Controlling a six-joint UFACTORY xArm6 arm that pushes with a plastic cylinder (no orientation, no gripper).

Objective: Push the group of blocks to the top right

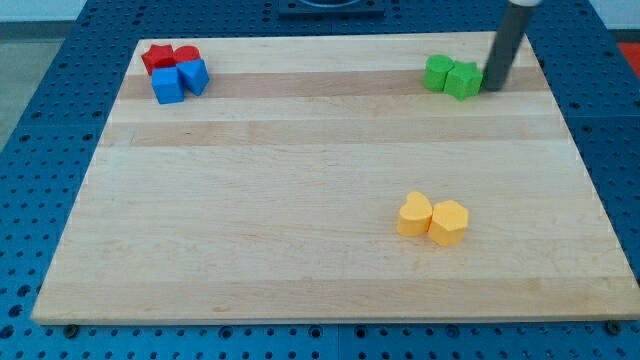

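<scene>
Sitting near the view's top right, the two green blocks were touching each other, the left one kind of rounded and the right one more angular, though you couldn't really pin the shapes down. My tip was right against the right-hand green block, on its right side, with the dark rod slanting up out of the view's top. No claw on this rig, so nothing was open, closed or holding anything, just a bare rod end on the wooden board. Further out, you had a yellow heart-shaped block touching a yellow hexagon-ish block at lower right of centre. Way over at top left, two red blocks sat just behind a blue cube and a blue triangular block, all bunched together. Blue perforated table all around.
</scene>
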